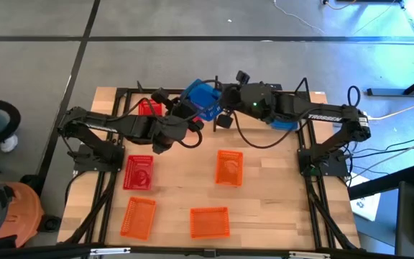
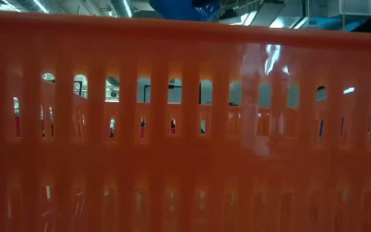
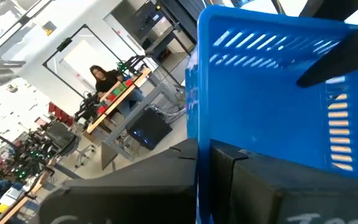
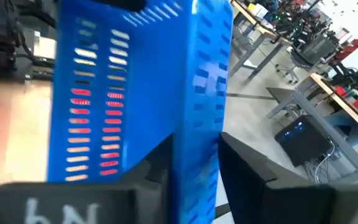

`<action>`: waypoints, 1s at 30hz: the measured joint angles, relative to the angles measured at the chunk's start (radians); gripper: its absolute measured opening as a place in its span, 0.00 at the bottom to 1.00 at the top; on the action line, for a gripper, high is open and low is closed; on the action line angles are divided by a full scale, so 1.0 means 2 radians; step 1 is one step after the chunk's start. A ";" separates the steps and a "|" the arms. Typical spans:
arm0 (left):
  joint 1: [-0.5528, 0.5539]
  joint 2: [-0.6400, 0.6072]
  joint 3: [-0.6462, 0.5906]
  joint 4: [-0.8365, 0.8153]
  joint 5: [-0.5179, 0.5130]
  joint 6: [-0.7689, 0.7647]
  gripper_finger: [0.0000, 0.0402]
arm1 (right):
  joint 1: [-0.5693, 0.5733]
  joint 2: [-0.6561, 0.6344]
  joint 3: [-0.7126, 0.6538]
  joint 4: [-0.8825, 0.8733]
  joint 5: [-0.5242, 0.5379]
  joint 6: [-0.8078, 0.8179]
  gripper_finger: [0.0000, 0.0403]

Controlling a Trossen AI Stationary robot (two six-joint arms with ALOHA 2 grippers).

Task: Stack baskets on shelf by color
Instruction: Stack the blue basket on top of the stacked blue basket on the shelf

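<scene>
A blue basket [image 1: 203, 101] is up in the air over the table's far middle, between both arms, with my left gripper shut on it and my right one closing. My left gripper [image 1: 187, 111] reaches it from the left, my right gripper [image 1: 225, 103] from the right. A second blue basket [image 1: 284, 124] lies under the right arm. One red basket [image 1: 149, 108] sits at the far left by the shelf posts [image 1: 305, 86]. Another red basket [image 1: 139, 173] rests on the tabletop. Three orange baskets [image 1: 228, 167] [image 1: 139, 216] [image 1: 209, 221] also rest there. In the low view, the nearest orange basket [image 2: 185, 129] fills the picture. My left gripper pinches a side wall of the blue basket [image 3: 197, 168] between its two fingers [image 3: 135, 180], one on each face of the wall, coming from the table's left. The basket is lifted clear. My right gripper is closing on another wall of the same basket [image 4: 194, 162] between its fingers [image 4: 247, 174], coming from the table's right. The basket stands up past the fingers, clear of the table.
Black frame rails [image 1: 315, 194] run along both sides of the table. The near half holds the red and orange baskets, with bare wood [image 1: 182, 180] between them. Cables lie on the floor beyond the right edge, and a person sits at a bench in the room behind.
</scene>
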 joint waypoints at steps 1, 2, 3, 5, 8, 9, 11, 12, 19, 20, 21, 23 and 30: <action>0.000 0.000 0.000 0.000 0.000 0.000 0.00 | 0.000 0.003 0.000 0.000 0.001 0.000 0.20; -0.001 0.000 0.000 0.000 0.002 0.000 0.00 | 0.000 0.006 0.000 0.000 0.002 0.000 0.16; -0.001 0.000 0.000 0.000 0.006 0.000 0.00 | 0.000 0.008 0.000 -0.001 0.002 -0.001 0.11; -0.001 0.000 0.000 0.001 0.014 -0.004 0.00 | -0.001 0.012 0.000 -0.002 0.000 -0.008 0.03; -0.001 0.000 0.000 0.006 0.016 -0.004 0.00 | -0.001 0.012 0.000 -0.001 -0.001 -0.012 0.01; -0.001 0.000 0.000 0.011 0.015 -0.004 0.00 | -0.001 0.012 0.000 -0.001 -0.001 -0.013 0.01; -0.001 0.000 0.000 0.027 0.013 -0.004 0.00 | -0.001 0.010 0.000 0.000 0.000 -0.013 0.01; -0.001 0.000 0.000 0.037 0.015 -0.002 0.00 | -0.001 0.009 0.000 0.000 0.001 -0.013 0.01; 0.005 -0.001 0.000 0.058 0.046 0.029 0.04 | -0.001 0.008 0.000 0.000 0.001 -0.014 0.00; 0.007 -0.001 0.000 0.058 0.049 0.025 0.07 | -0.001 0.009 0.000 0.000 0.000 -0.014 0.00; 0.009 -0.001 0.000 0.058 0.054 0.024 0.09 | -0.001 0.009 0.000 0.000 -0.001 -0.015 0.00; 0.011 -0.001 0.000 0.059 0.061 0.023 0.14 | -0.001 0.010 0.000 0.000 -0.002 -0.015 0.00; -0.003 0.000 0.000 0.125 0.049 0.085 0.20 | 0.002 -0.001 -0.001 0.004 0.027 -0.031 0.00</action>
